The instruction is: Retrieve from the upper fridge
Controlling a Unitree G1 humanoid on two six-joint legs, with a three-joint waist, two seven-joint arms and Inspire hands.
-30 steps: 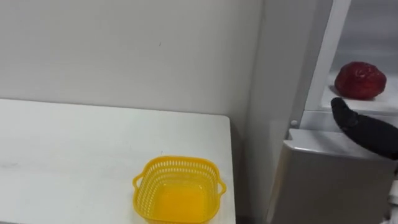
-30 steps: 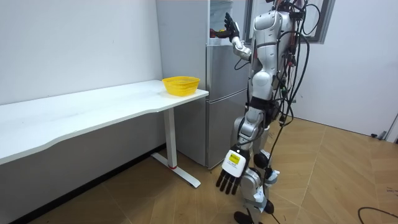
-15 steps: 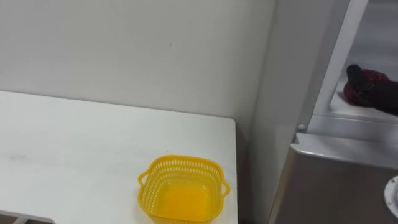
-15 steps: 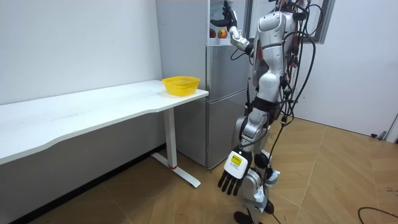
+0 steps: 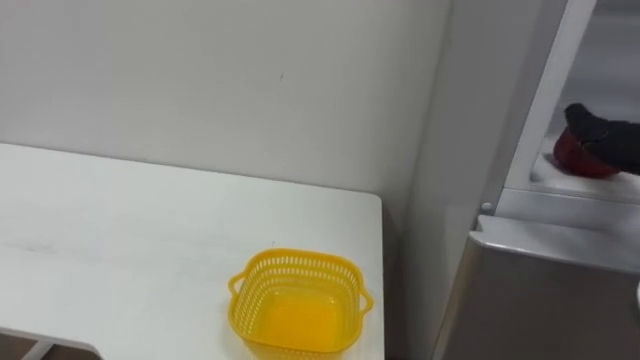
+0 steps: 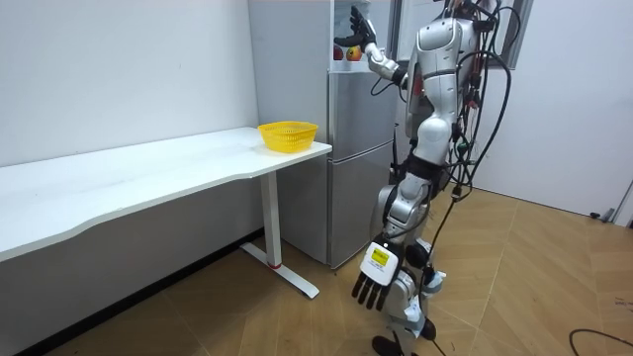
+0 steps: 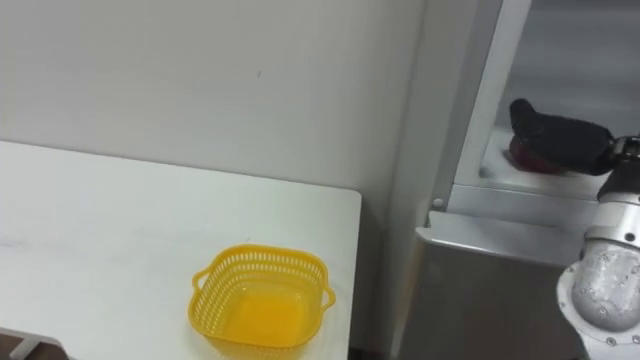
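Observation:
A red fruit (image 5: pixel 578 161) lies on the shelf (image 5: pixel 560 188) of the open upper fridge compartment, at the far right. My right hand (image 5: pixel 603 133) reaches in from the right and lies over the fruit with its dark fingers open over its top, hiding most of it. The right eye view shows the same hand (image 7: pixel 556 134) covering the fruit (image 7: pixel 527 160). In the room view I stand facing the grey fridge (image 6: pixel 356 148) with the right hand (image 6: pixel 362 28) raised into its top. My left hand (image 6: pixel 374 287) hangs low beside my leg, fingers straight.
A yellow mesh basket (image 5: pixel 295 259) stands empty at the near right corner of the white table (image 5: pixel 150 230), just left of the fridge. The shut lower fridge door (image 5: pixel 540 290) sits below the shelf. A white wall runs behind the table.
Over the last second my right hand rose from below the shelf edge onto the red fruit. The picture has shifted slightly, so the camera moved.

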